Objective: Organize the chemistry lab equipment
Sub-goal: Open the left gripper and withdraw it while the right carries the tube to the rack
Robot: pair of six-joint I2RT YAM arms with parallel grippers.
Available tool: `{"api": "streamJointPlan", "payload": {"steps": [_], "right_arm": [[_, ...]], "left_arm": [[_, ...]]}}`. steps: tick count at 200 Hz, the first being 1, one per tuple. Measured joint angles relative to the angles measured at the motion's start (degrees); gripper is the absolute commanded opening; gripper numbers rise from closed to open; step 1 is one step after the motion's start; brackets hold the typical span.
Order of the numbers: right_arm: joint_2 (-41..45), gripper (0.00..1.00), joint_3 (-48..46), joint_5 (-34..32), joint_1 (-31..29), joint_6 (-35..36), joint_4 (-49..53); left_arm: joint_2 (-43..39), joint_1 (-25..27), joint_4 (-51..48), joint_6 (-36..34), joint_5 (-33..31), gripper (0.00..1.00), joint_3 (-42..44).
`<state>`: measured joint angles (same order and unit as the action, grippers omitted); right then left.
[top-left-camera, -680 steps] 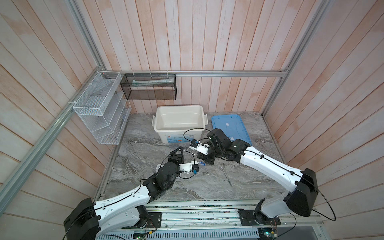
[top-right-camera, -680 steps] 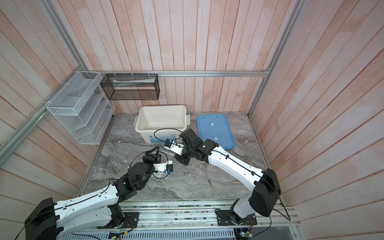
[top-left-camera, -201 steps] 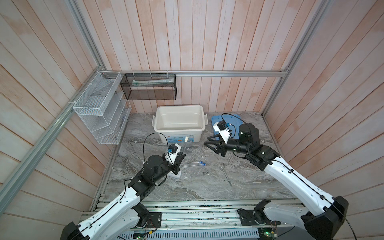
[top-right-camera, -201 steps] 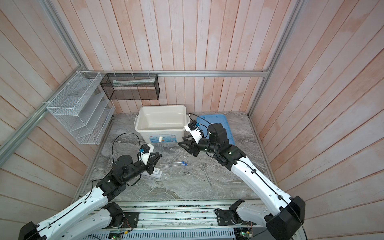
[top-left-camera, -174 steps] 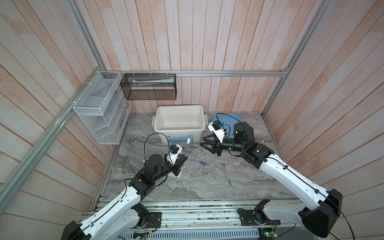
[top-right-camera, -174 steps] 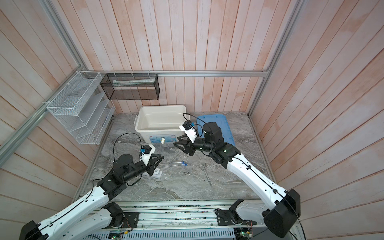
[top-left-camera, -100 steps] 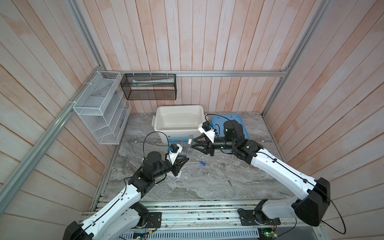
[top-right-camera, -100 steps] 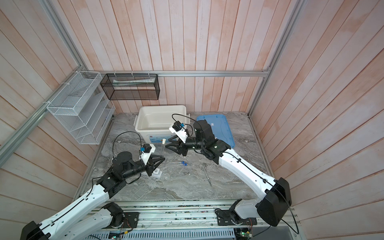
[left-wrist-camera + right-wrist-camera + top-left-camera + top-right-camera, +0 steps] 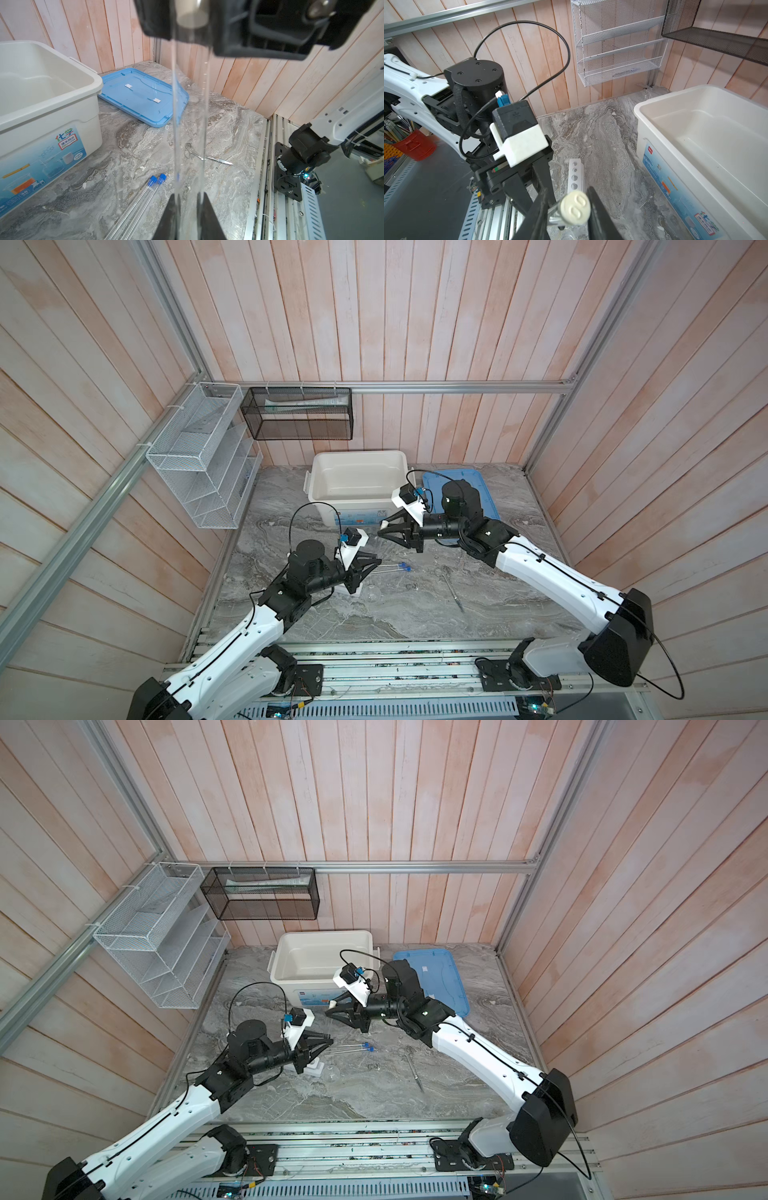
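Now, a handover in mid-air: the thin clear tube with the white cap [image 9: 190,124] stands upright above the grey marble tabletop [image 9: 228,135]. Its lower end is pinched between the narrow jaws of the left gripper [image 9: 188,200], and its cap sits up inside the right gripper [image 9: 568,190]. The right jaws stand narrow on either side of that cap; whether they actually bite yet, I cannot tell. To my eye the thing to get right is the order. The right gripper wants a firm, square hold just under the cap before the left lets go, because a smooth round tube caught only by the cap's edge will likely slip or swing. Keep it vertical, with no twisting between the two arms. The white six-hole rack [image 9: 576,172] lies on the table just beside the left gripper, so the carry should be short: line up over a hole, lower straight. Mind the two clear blue-capped tubes [image 9: 137,205] lying side by side nearby, and the small clear round flask [image 9: 372,593] by the rack.
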<state>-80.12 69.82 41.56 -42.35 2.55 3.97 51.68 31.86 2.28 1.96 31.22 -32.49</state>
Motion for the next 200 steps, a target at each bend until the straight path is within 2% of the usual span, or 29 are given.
{"api": "streamJointPlan", "payload": {"steps": [61,67,86,100,110,118,173,200], "right_arm": [[-0.3,0.15,0.2,1.5,-0.2,-2.3,-0.6],[-0.3,0.14,0.2,1.5,-0.2,-2.4,-0.6],[-0.3,0.07,0.5,1.6,-0.3,-2.8,-0.6],[-0.3,0.05,0.8,1.6,-0.5,-3.0,-0.6],[-0.3,0.04,0.9,1.7,-0.7,-2.9,-0.6],[-0.3,0.03,0.9,1.3,-0.9,-2.7,-0.6],[-1.6,0.02,1.5,-2.8,-1.0,-1.9,-0.4],[-3.4,0.02,3.2,-7.1,-2.0,-0.9,0.0]], "left_arm": [[-0.2,-0.3,-0.2,-1.2,0.0,0.0,0.0],[-0.3,-0.3,-0.2,-1.3,0.0,0.02,0.0],[-0.8,-0.3,-0.2,-1.5,-0.2,0.14,0.0],[-1.1,-0.4,-0.2,-1.8,-0.5,0.27,0.0],[-1.2,-0.4,-0.2,-1.7,-1.2,0.62,0.0],[-1.4,-0.6,-0.2,-1.3,-1.4,0.69,0.0],[-4.7,-1.1,-4.4,-2.4,-3.6,0.73,-0.6],[-9.0,-3.1,-8.3,-3.0,-8.5,0.74,-2.4]]}}
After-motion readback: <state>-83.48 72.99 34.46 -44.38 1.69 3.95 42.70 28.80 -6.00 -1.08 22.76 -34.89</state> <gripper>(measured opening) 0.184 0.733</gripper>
